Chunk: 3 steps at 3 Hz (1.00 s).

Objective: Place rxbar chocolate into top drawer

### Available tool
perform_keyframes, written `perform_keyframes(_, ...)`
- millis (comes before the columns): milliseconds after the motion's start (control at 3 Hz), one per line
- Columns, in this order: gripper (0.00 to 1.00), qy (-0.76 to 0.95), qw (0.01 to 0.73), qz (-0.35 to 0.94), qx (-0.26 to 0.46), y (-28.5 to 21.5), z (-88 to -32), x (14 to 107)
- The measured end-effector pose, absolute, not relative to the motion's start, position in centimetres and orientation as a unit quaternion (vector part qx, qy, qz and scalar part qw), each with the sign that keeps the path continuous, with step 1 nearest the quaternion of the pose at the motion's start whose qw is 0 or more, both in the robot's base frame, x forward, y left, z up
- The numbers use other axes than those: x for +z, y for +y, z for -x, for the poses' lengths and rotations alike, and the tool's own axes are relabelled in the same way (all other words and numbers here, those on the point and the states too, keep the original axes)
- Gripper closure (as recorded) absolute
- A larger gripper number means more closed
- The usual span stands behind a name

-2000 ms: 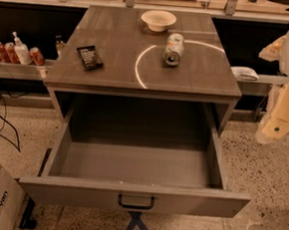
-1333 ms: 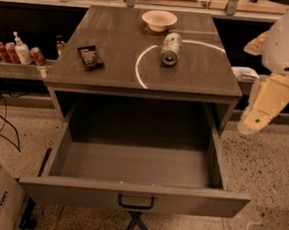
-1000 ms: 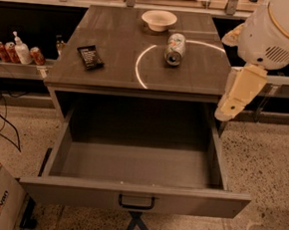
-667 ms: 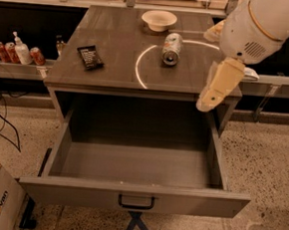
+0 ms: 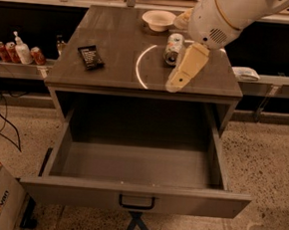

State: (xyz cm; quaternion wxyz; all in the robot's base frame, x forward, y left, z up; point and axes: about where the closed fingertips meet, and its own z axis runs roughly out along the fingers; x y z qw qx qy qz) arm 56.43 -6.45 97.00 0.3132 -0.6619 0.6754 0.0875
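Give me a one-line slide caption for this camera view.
Gripper hangs over the cabinet top near the can; rxbar chocolate lies at left; top drawer stands open, empty.

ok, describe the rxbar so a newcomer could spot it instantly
Start at the grey cabinet top above the open top drawer. On its left side lies the rxbar chocolate, while the gripper hovers over the right front edge. It is flat, black and rectangular with pale print, unlike the round can and white bowl to the right.

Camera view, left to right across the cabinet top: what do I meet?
rxbar chocolate → bowl → gripper, hovering over the right front of the cabinet top; the can overlaps both, so it is left out.
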Motion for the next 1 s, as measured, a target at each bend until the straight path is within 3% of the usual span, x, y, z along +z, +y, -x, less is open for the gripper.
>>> perform_keyframes(1000,0.00,0.642,0.322,0.685,0.123,0.7,-63.3,95.7)
